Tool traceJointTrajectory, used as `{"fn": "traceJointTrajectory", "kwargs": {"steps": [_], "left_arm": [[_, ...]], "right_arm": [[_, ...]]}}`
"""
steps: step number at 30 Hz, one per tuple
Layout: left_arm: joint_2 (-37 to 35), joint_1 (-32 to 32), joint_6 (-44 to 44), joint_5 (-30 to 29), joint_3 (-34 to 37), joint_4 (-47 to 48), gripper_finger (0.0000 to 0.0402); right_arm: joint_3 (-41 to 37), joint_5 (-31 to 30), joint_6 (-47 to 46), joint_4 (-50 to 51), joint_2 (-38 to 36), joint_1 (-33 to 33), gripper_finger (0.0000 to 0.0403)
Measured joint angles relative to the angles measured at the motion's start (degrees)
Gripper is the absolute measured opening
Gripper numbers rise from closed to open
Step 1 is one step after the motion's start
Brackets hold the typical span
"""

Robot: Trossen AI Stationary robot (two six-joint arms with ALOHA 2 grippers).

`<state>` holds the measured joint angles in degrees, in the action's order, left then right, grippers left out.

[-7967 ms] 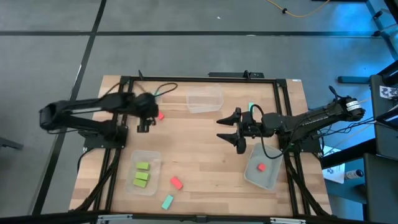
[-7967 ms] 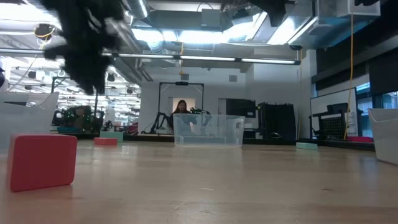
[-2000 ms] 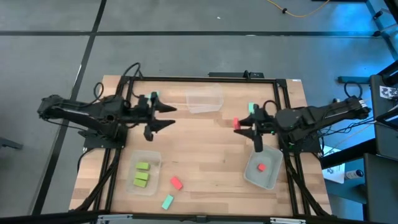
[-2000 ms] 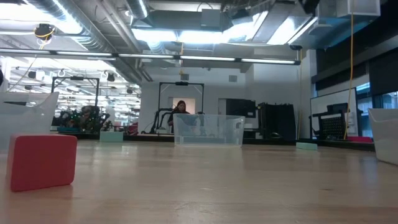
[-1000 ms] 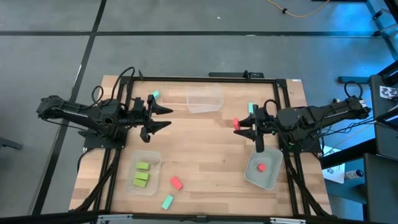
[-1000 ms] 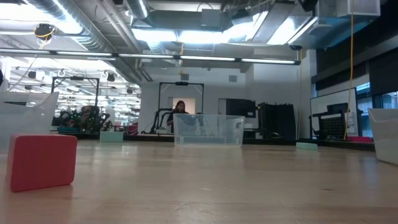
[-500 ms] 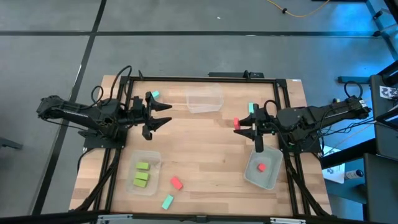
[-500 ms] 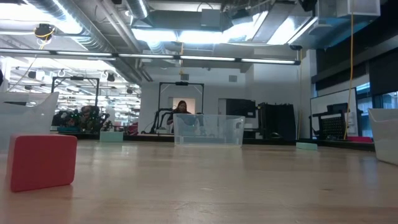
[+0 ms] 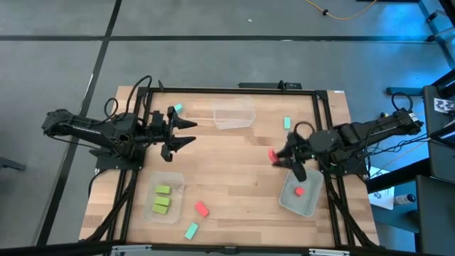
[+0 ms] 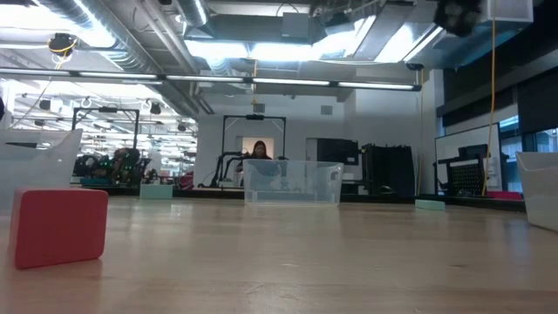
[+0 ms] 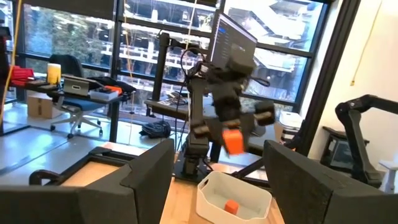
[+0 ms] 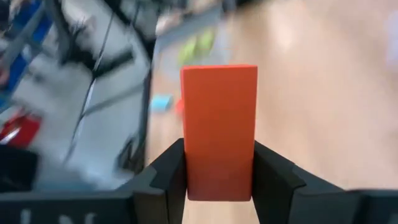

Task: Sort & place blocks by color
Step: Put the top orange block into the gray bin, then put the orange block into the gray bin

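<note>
One red block (image 12: 219, 130) is clamped between the right gripper's (image 9: 276, 157) fingers, apparently just beside the tub (image 9: 307, 205) holding another red block (image 9: 299, 190). It is best carried fully over the rim before release. The left gripper (image 9: 190, 131) waits with fingers apart.

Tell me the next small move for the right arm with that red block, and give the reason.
Probably carry it a little further over the tub and release. The right gripper is shut on a red block, held above the table just beside that tub, which already holds one red block.
</note>
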<state>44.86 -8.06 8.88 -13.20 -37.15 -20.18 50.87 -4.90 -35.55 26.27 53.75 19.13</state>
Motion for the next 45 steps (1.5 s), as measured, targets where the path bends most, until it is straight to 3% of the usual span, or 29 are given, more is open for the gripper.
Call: {"fn": "traceJointTrajectory", "kwargs": {"steps": [6,10,15,25,40,42,45], "left_arm": [[0.0,0.0,-0.2,-0.8,0.0,0.0,0.0238],[0.0,0.0,-0.5,-0.8,0.0,0.0,0.0238],[0.0,0.0,-0.5,-0.8,0.0,0.0,0.0238],[0.0,0.0,-0.5,-1.1,0.0,0.0,0.0238],[0.0,0.0,-0.5,-2.4,0.0,0.0,0.0238],[0.0,0.0,-0.5,-2.4,0.0,0.0,0.0238],[0.0,0.0,-0.5,-2.4,0.0,0.0,0.0238]], "right_arm": [[0.0,7.6,-19.8,13.3,3.4,12.8,0.0135],[-0.9,6.6,-34.0,22.6,7.1,23.4,0.0135],[-6.3,6.2,-44.7,26.3,11.4,26.3,0.0135],[-16.8,7.0,-45.0,22.7,13.2,19.6,0.0135],[-18.5,6.3,-45.0,20.0,13.1,19.6,0.0136],[-18.5,6.6,-45.0,19.6,12.9,19.6,0.0154],[-18.7,6.7,-44.9,19.5,12.3,19.6,0.0215]]}}
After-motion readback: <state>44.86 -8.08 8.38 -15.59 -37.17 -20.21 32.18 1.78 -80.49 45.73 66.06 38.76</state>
